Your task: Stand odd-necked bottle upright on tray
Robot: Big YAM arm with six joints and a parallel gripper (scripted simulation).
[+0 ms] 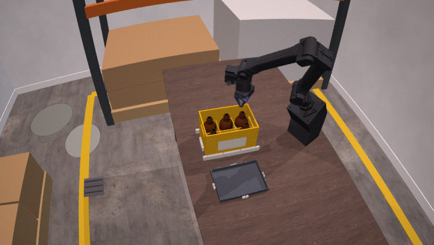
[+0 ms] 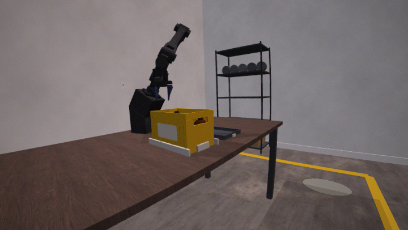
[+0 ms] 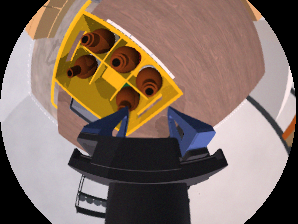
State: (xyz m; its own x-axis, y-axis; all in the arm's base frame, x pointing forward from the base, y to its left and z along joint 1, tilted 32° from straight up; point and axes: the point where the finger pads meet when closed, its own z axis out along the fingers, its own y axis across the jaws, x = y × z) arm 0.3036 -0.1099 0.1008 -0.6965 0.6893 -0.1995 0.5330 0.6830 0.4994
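- While the top view looks down on the desk (image 1: pixel 292 188) (image 2: pixel 85 171) (image 3: pixel 205 55), a black arm (image 1: pixel 273 60) (image 2: pixel 166 54) reaches from the right to a yellow crate (image 1: pixel 209 147) (image 2: pixel 198 135) (image 3: pixel 75 96). Its tool (image 1: pixel 241 104) (image 2: pixel 162 99) (image 3: pixel 148 109), with blue fingers, hangs above the crate's far right end. Brown bottles (image 1: pixel 225 124) (image 2: pixel 200 121) (image 3: pixel 126 59) stand in the crate, three in the far row and two in the near row. The dark, shallow tray (image 1: pixel 240 184) (image 2: pixel 226 132) (image 3: pixel 81 111) lies nearer the viewer, with no bottle on it.
- In the exterior view, the two fingers point down above the crate's rim, more than half open, with nothing between them. One bottle shows through the hand hole in the crate's end wall.
- The wrist view shows all five bottles in the crate, one compartment free. The fingers stand apart at the bottom, the left one in the picture overlapping the edge of the nearest bottle. The odd neck is among these five, but I cannot tell which it is.
- The step in hand seems to be choosing and lining up on a bottle. The next move probably calls for centring the spread fingers over the chosen neck, then lowering straight down without knocking its neighbours or the crate wall.
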